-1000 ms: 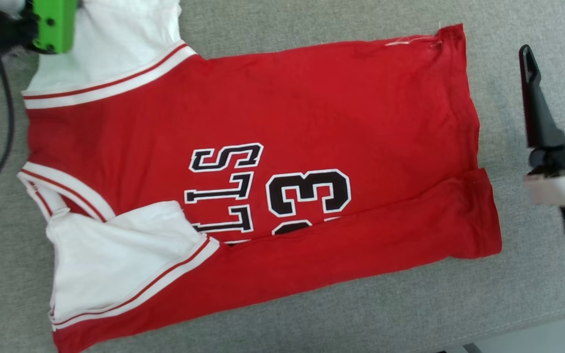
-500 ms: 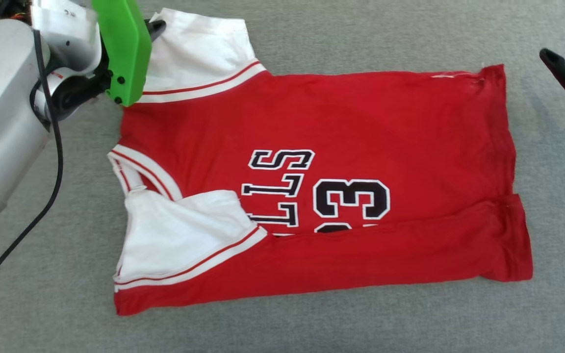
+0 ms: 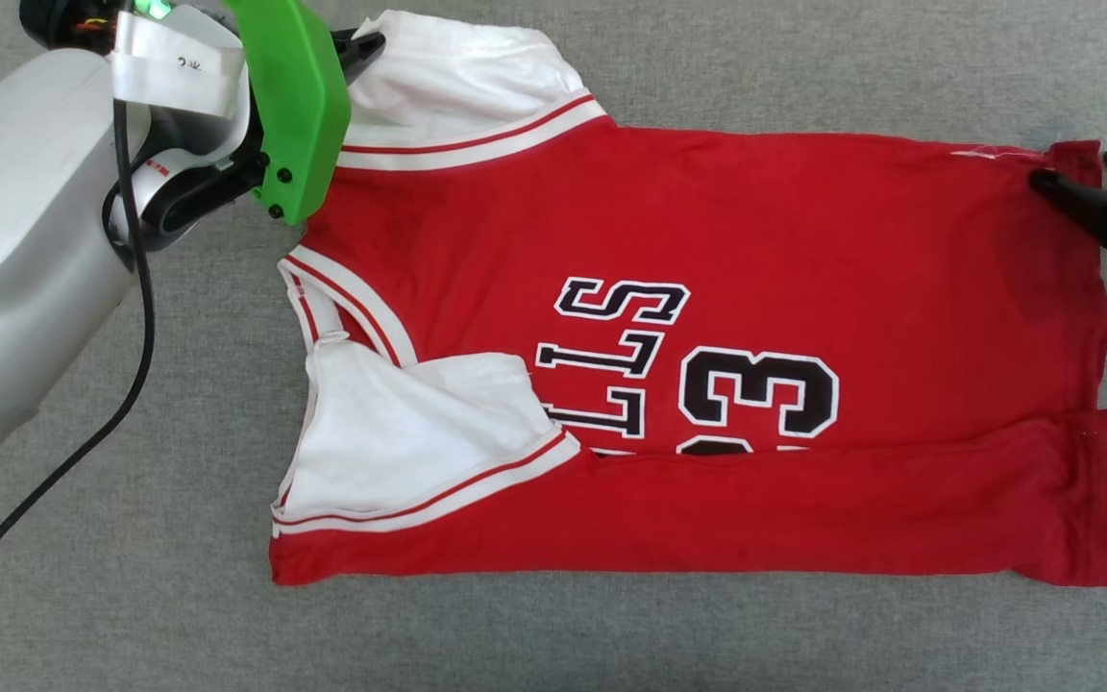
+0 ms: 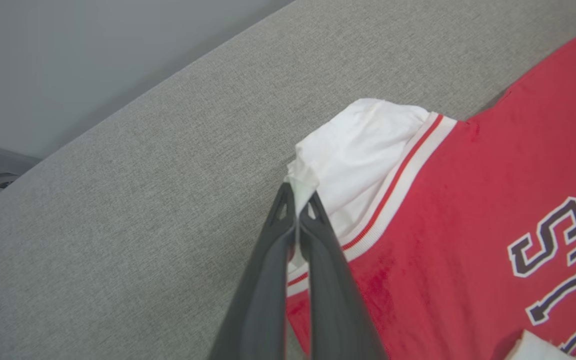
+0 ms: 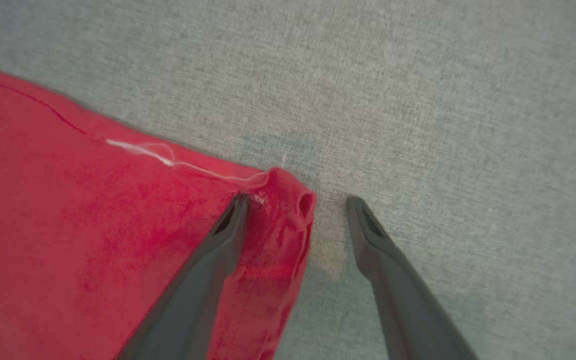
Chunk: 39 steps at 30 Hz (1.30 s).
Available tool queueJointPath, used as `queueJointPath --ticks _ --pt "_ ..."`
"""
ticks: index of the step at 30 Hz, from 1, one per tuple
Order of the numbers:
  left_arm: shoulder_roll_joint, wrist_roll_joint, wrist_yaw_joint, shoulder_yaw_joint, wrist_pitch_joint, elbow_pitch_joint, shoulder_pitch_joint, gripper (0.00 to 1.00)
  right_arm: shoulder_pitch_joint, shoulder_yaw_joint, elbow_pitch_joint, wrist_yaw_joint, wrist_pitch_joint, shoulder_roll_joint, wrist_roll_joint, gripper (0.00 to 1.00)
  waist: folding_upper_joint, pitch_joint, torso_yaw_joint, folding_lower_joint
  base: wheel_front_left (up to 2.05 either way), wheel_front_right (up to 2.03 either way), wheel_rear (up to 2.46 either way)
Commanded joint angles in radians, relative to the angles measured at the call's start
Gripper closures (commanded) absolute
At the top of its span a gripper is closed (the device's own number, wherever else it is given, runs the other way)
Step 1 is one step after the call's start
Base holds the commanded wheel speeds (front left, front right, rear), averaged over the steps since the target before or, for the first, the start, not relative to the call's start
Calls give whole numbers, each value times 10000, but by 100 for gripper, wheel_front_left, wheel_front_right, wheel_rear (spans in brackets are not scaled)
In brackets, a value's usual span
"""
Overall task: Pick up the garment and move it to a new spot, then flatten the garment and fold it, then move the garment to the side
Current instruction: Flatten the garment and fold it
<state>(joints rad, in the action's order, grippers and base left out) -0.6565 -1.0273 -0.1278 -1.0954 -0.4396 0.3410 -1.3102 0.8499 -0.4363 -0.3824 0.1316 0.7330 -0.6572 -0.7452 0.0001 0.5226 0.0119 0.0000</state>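
The garment (image 3: 707, 240), a red jersey T-shirt with white sleeves, lies flat on the grey surface with its near long edge folded over, half covering the "23" and "BULLS". My left gripper (image 3: 366, 43) is shut on the edge of the far white sleeve (image 3: 457, 82); the left wrist view shows the sleeve cloth (image 4: 353, 155) pinched between the tips of that gripper (image 4: 297, 200). My right gripper (image 5: 295, 207) stands open at the far right hem corner (image 5: 283, 200), one finger on the red cloth, the other on the bare surface. In the head view that gripper (image 3: 1058, 187) touches the corner.
Grey fabric surface (image 3: 611, 634) runs all around the shirt. My pale left forearm (image 3: 15, 192) with its green wrist part (image 3: 294, 106) and a black cable (image 3: 121, 384) take up the left side. The surface's far edge and a pale wall (image 4: 68, 60) show in the left wrist view.
The head camera has shifted, so the shirt sits further right in view. My right gripper has come in from the right to the far hem corner. The left gripper stays on the sleeve.
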Motion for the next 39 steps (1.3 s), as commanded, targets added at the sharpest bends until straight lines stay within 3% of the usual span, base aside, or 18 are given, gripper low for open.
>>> queueJointPath --ticks 1,6,7,8,9,10,19,24,39 --pt "24 89 -28 -6 91 -18 -157 100 124 -207 -206 -9 -10 131 63 0 -1 199 100 0 0 0 0" --pt "-47 31 -28 -77 194 40 -199 100 -163 -927 -584 -9 -47 308 -312 0 -1 262 40 0 0 0 0" --pt "-71 13 -28 -89 219 59 -188 100 -185 -978 -626 -9 -118 328 -403 17 -1 245 20 0 0 0 0" --pt "-90 -27 -28 -94 269 96 -159 100 -198 -1029 -659 -9 -262 330 -493 75 -1 205 0 0 0 0 0" --pt "-102 -57 -28 -107 311 125 -126 100 -186 -1033 -681 -9 -463 314 -530 78 -1 157 -16 0 0 0 0" --pt "-126 -82 -28 -123 382 164 -80 100 -154 -1049 -690 -9 -739 281 -549 100 -1 83 -41 0 0 0 0" --pt "-275 -224 -28 -325 1282 232 746 100 -523 -1249 -272 -9 -3104 -257 -827 100 -1 -1228 -36 0 0 0 0" --pt "-645 -318 36 -533 1703 -169 1705 100 -1398 -1578 198 -9 -4174 -609 -830 100 -1 -1985 -29 0 0 0 0" --pt "-1775 -871 1465 -1136 2653 -2379 5019 100 -4870 -1139 1401 -9 -5898 -1121 -955 100 -1 -3185 211 0 0 0 0"
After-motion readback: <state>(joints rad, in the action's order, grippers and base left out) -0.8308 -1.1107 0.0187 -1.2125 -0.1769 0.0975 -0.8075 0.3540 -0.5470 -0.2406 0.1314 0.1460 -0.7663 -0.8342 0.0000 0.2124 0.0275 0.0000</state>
